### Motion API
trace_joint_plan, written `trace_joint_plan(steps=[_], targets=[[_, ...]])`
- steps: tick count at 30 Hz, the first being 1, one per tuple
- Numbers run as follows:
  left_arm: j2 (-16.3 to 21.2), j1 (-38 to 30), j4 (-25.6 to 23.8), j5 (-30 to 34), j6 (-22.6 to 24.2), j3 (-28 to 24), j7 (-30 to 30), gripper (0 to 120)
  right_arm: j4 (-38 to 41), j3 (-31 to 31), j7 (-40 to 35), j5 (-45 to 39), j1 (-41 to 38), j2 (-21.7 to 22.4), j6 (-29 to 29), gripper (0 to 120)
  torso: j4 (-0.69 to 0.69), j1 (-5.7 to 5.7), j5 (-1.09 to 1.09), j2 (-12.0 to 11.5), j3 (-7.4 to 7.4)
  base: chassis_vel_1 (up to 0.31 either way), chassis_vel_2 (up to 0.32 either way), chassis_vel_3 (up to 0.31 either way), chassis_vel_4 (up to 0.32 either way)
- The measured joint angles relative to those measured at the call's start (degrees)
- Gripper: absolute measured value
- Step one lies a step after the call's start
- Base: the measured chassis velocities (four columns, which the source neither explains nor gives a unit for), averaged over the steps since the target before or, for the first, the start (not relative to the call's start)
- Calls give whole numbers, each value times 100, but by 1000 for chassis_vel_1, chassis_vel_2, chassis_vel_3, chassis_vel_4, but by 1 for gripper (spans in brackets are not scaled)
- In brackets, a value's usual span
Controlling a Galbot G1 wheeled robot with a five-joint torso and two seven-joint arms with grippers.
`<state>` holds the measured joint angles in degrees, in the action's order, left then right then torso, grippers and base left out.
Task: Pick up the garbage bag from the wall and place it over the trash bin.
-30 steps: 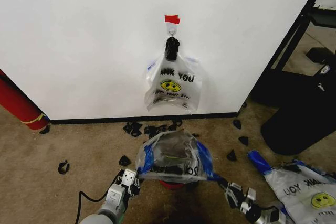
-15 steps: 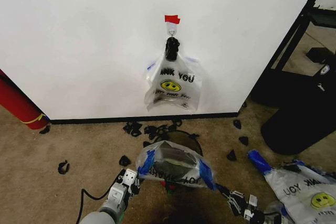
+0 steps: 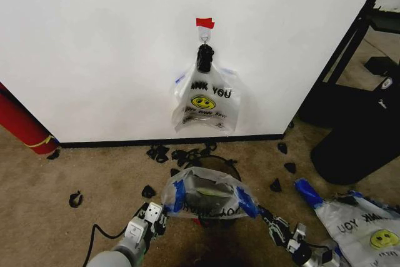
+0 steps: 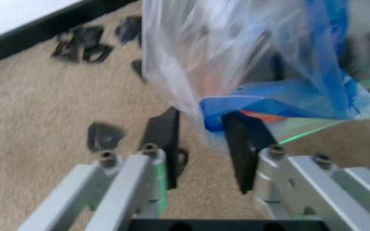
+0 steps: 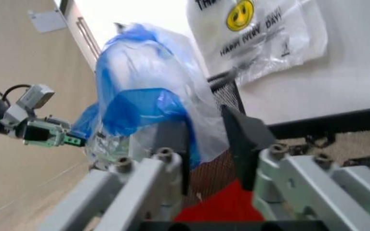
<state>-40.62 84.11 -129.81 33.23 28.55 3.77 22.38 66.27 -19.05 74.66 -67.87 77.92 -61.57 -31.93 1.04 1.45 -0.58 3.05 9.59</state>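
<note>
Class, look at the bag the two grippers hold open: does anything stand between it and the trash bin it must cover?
Nothing visible does. The garbage bag is stretched between the left gripper and the right gripper, directly above the trash bin, whose mesh wall shows just behind the plastic in the right wrist view.

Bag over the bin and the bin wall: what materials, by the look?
Garbage bag: thin translucent plastic film, glossy; it crinkles, and the bin shows through. Handle strips are blue.
Trash bin: looks like black wire mesh, probably metal; a fine grid shows on its wall. Base is red, material unclear.
</note>
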Motion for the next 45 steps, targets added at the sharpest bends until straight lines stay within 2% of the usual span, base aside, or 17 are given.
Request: trace_joint_plan(steps=[3,6,12,14,17,20,23,27,29,31,32,33,35,36,39,40,45], targets=[[183,-27,-391,46,478,245,-205,50,103,-225,261,-31,33,97,115,35,0,0,1,0,0,0,0,0,0],[212,-32,-455,51,570,276,-211,52,101,-286,362,-18,27,118,130,39,0,0,0,0,0,0,0,0,0],[320,-18,-832,124,1281,297,34,83,-57,-896,1296,483,-73,208,293,68,0,0,0,0,0,0,0,0,0],[319,-9,-879,186,1351,291,92,86,-50,-946,1342,547,-71,211,302,73,0,0,1,0,0,0,0,0,0],[243,0,-1015,363,1368,309,221,97,84,-1026,1342,554,-34,214,306,86,0,0,1,0,0,0,0,0,0],[180,-3,-1252,448,1257,415,287,100,361,-1082,1344,413,31,225,306,97,0,0,1,0,0,0,0,0,0],[179,-10,-1336,489,1222,468,301,100,549,-1128,1345,324,71,238,327,99,0,0,1,0,0,0,0,0,0],[194,-68,-1363,643,809,493,282,100,1108,-1249,1347,37,160,241,478,100,-1,0,0,0,0,0,0,0,0],[204,-163,-1363,702,144,461,165,100,1545,-1274,1076,-127,216,209,436,100,-1,0,0,0,0,0,0,0,0],[239,-453,-1302,712,-1029,438,-148,100,2249,-1179,-210,-155,275,120,-113,100,0,0,-1,1,0,0,0,0,0],[239,-453,-1302,712,-1029,438,-148,100,2249,-1179,-210,-155,275,120,-113,100,0,0,-1,1,0,0,0,0,0],[273,-616,-1145,749,-1445,437,-288,100,2572,-1072,-969,-26,261,57,-402,100,0,0,0,1,0,0,0,0,0],[355,-972,-796,920,-1805,361,-472,100,2931,-974,-1929,194,229,-17,-680,100,-4,0,2,1,0,0,0,0,0],[449,-1485,-350,1129,-1933,186,-681,100,3198,-923,-2716,411,192,-84,-839,100,-4,0,-5,0,0,0,0,0,0],[604,-2572,458,1391,-1825,-226,-1228,100,3443,-854,-3473,885,73,-168,-909,100,-1,1,1,0,1,0,0,0,0],[604,-2572,458,1391,-1825,-226,-1228,100,3443,-854,-3473,885,73,-168,-909,100,-1,1,1,0,1,0,0,0,0],[431,-4631,1488,1456,-1378,-1740,-2063,100,3735,-962,-4020,1407,212,-297,-950,100,1,1,1,0,1,0,0,0,0]])
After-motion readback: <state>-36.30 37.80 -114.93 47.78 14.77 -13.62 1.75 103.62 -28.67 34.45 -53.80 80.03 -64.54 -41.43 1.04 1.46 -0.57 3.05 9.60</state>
